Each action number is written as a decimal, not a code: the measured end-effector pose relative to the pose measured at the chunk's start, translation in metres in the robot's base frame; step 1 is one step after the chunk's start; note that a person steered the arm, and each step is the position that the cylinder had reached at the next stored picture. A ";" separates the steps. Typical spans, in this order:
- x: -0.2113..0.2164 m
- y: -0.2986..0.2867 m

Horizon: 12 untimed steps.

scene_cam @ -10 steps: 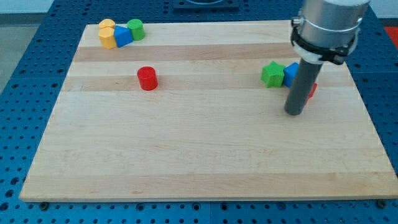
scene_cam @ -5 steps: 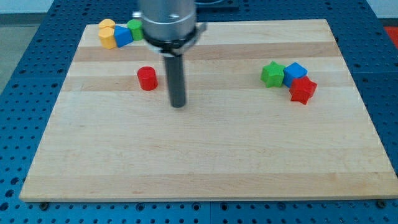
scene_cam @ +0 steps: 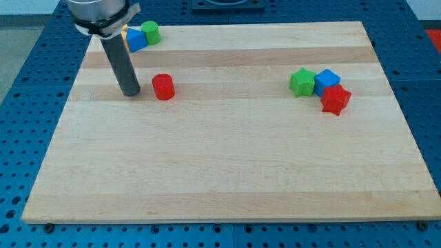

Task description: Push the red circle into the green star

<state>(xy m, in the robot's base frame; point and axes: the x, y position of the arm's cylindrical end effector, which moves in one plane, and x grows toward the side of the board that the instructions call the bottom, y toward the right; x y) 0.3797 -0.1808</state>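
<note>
The red circle [scene_cam: 163, 87] stands on the wooden board at the view's upper left. My tip [scene_cam: 130, 92] rests on the board just to the left of the red circle, a small gap apart from it. The green star [scene_cam: 301, 82] sits far to the view's right, touching a blue block [scene_cam: 326, 80]. A red star [scene_cam: 335, 100] lies just below the blue block.
At the board's top left corner a blue block [scene_cam: 136, 40] and a green circle [scene_cam: 150, 32] sit together, with a yellow block partly hidden behind my rod. The board's edge [scene_cam: 227, 219] runs along the view's bottom.
My tip has swept from the view's right, beside the red star, across the board to the left side of the red circle. No block has moved.
</note>
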 end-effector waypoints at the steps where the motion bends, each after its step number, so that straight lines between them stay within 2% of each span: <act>1: -0.006 0.022; 7: 0.040 0.217; 10: 0.007 0.225; 12: 0.005 0.259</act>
<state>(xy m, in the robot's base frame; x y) 0.3847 0.0785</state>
